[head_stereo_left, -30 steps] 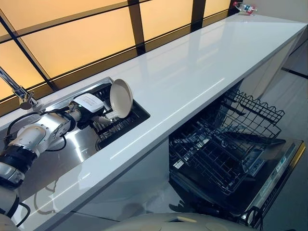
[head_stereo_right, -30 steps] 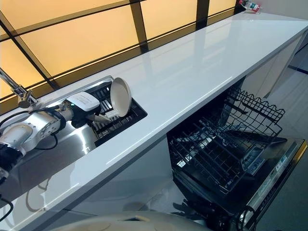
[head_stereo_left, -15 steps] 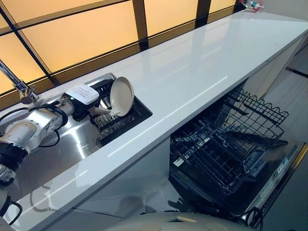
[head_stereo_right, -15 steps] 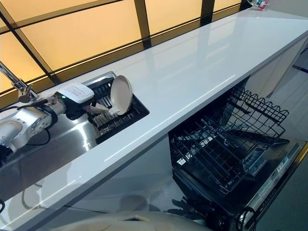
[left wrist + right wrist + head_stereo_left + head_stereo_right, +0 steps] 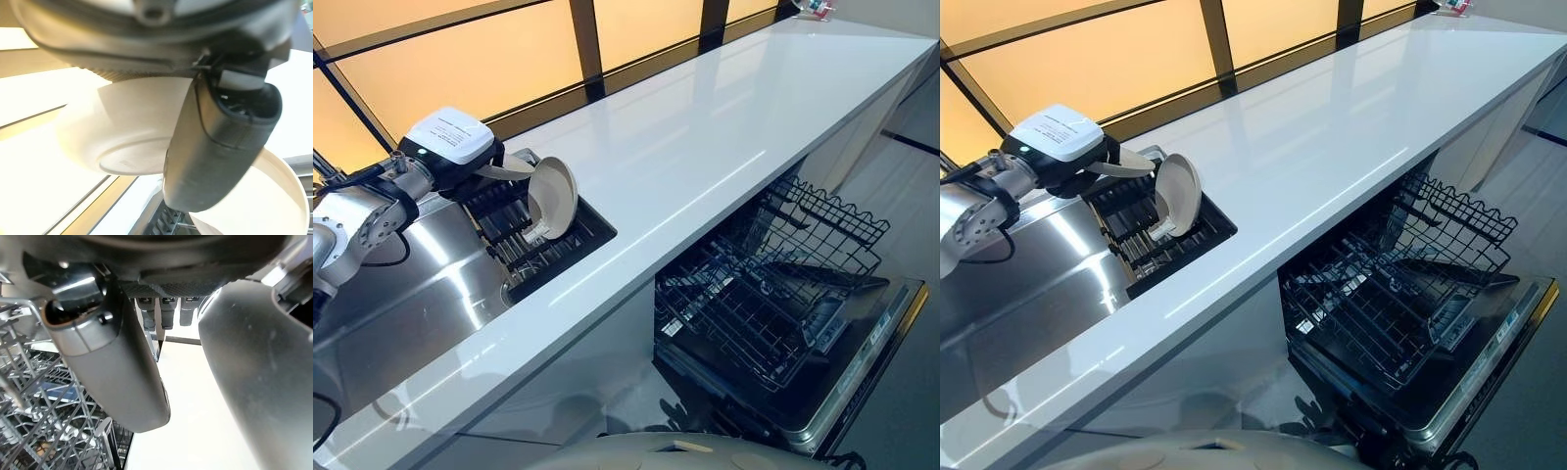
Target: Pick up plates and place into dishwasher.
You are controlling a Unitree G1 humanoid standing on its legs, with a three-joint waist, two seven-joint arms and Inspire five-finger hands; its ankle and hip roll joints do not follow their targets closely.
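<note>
Glossy white counter (image 5: 705, 127) (amber window panels (image 5: 460, 59) behind) above open dishwasher (image 5: 783, 304).

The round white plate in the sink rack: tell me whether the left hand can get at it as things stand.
Probably not. The left hand is already holding another white dish, beside the round white plate. The plate stands on edge in the black sink rack.

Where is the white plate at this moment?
In the left eye view, the white plate stands on edge at the left, over the dark rack in the sink, beside another dish pinched by the left hand.
</note>
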